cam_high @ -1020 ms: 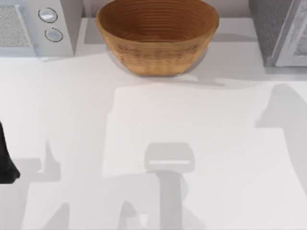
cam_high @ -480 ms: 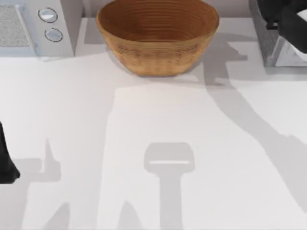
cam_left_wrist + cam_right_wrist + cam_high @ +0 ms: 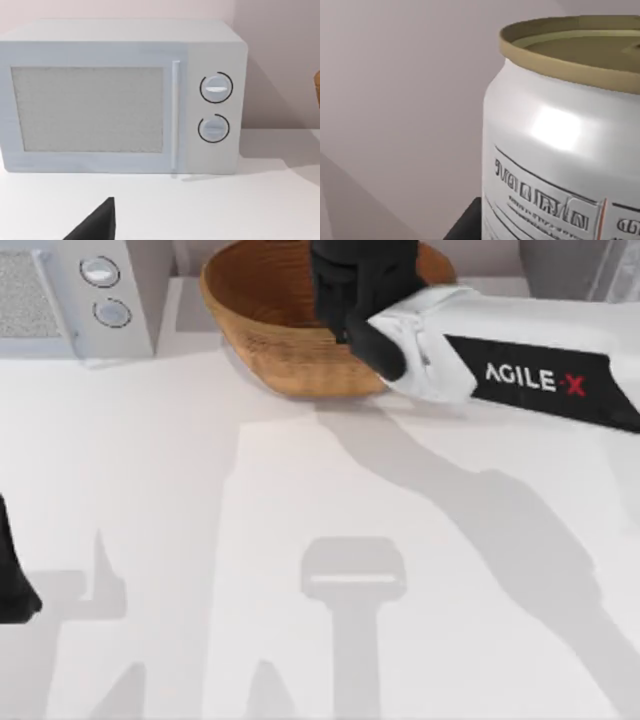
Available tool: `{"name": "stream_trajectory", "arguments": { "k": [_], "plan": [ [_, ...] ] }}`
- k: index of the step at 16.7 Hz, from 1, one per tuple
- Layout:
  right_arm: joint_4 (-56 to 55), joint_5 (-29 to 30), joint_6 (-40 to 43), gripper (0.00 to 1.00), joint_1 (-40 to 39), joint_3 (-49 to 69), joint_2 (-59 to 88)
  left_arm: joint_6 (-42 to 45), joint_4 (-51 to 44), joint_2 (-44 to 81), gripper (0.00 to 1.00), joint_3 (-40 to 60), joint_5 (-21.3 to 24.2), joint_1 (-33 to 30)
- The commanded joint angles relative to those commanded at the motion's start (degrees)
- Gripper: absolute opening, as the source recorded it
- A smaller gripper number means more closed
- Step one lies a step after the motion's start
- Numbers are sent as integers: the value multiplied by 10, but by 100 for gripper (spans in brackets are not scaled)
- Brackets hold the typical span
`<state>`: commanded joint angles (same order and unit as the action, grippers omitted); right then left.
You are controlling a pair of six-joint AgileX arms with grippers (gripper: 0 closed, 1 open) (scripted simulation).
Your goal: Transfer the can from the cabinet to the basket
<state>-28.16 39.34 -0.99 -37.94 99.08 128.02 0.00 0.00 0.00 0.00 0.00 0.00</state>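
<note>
The can (image 3: 560, 150), silver with a gold rim and printed label, sits very close in the right wrist view, with a dark finger (image 3: 465, 227) beside its lower part. My right gripper (image 3: 347, 285) is shut on the can and hangs over the inside of the brown wicker basket (image 3: 270, 330) at the back middle of the table. In the top view the gripper hides the can. The grey cabinet (image 3: 560, 255) stands at the back right, behind the white right arm. My left gripper (image 3: 12, 585) is parked at the table's left edge.
A white microwave with two round knobs (image 3: 105, 290) stands at the back left, facing the left wrist camera (image 3: 125, 100). The right arm's white forearm (image 3: 520, 375) crosses the back right of the table.
My right arm has swung left from the cabinet at the back right to above the basket. The left arm has not moved.
</note>
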Motion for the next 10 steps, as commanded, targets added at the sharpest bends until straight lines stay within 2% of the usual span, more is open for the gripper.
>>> {"name": "stream_trajectory", "arguments": {
  "k": [10],
  "plan": [
    [-2,1,-1,0,-1,33,39,0,0,0,100,0,0,0]
  ]
}}
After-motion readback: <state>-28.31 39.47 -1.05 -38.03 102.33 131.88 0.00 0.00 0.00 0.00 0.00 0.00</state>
